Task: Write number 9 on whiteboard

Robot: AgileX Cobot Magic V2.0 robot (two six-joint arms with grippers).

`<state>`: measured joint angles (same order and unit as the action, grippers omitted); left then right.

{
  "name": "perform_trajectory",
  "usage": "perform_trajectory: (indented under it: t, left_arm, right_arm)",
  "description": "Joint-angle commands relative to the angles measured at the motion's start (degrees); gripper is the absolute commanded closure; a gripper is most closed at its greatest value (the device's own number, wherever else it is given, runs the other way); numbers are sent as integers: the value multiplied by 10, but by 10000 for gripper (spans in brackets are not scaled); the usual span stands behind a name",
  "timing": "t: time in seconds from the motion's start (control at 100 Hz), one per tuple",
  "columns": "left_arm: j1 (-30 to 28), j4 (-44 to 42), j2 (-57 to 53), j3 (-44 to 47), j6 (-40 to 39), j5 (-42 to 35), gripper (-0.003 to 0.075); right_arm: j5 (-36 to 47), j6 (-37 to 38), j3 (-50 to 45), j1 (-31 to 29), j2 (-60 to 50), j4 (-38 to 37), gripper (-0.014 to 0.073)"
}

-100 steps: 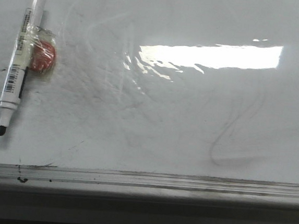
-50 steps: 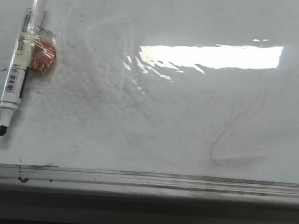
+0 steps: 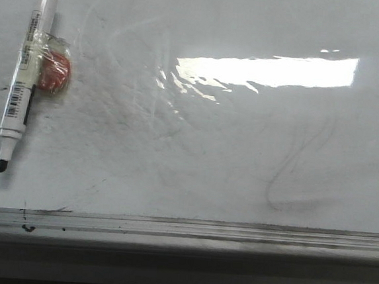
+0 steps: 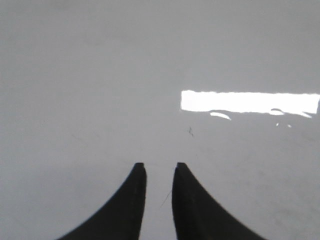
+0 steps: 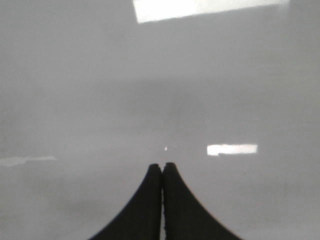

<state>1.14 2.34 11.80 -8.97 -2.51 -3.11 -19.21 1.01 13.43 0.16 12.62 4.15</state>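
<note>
A marker (image 3: 24,68) lies at the upper left of the whiteboard (image 3: 229,139). The left pincer (image 4: 159,170) is a little apart, holding nothing. The right pincer (image 5: 162,167) is pressed closed.

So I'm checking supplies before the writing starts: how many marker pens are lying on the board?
1. A white-barrelled marker pen with a black cap end lies uncapped at the far left of the glossy white whiteboard, beside a red round object. None shows elsewhere.
</note>
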Motion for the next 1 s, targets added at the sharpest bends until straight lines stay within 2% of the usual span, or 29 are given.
perform_trajectory:
  t: [0.0, 0.08, 0.18, 0.23, 0.29, 0.34, 0.41, 0.46, 0.77, 0.99]
  left_arm:
    - [-1, 7, 25, -11, -2, -74, 435]
    - [2, -6, 45, -11, -5, -97, 358]
    - [35, -39, 84, -11, -75, -163, 352]
    - [62, -105, 109, -13, -120, -194, 352]
    - [111, -236, 150, -19, -180, -226, 352]
    - [148, -290, 180, -27, -232, -242, 352]
    - [192, -286, 217, -34, -299, -243, 352]
    - [223, -266, 242, -37, -320, -243, 352]
    - [359, -236, 326, -42, -320, -243, 352]
    - [401, -225, 356, -42, -320, -207, 352]
  right_arm:
    - [45, -3, 19, 1, 10, 0, 657]
    - [48, -3, 19, 1, 10, 0, 657]
    - [48, -3, 19, 1, 10, 0, 657]
    - [48, -3, 19, 1, 10, 0, 657]
    - [47, -3, 19, 1, 10, 0, 657]
    - [47, -3, 19, 1, 10, 0, 657]
    - [47, -3, 19, 1, 10, 0, 657]
    - [46, -3, 19, 1, 10, 0, 657]
    - [41, -3, 19, 1, 10, 0, 657]
    - [41, -3, 19, 1, 10, 0, 657]
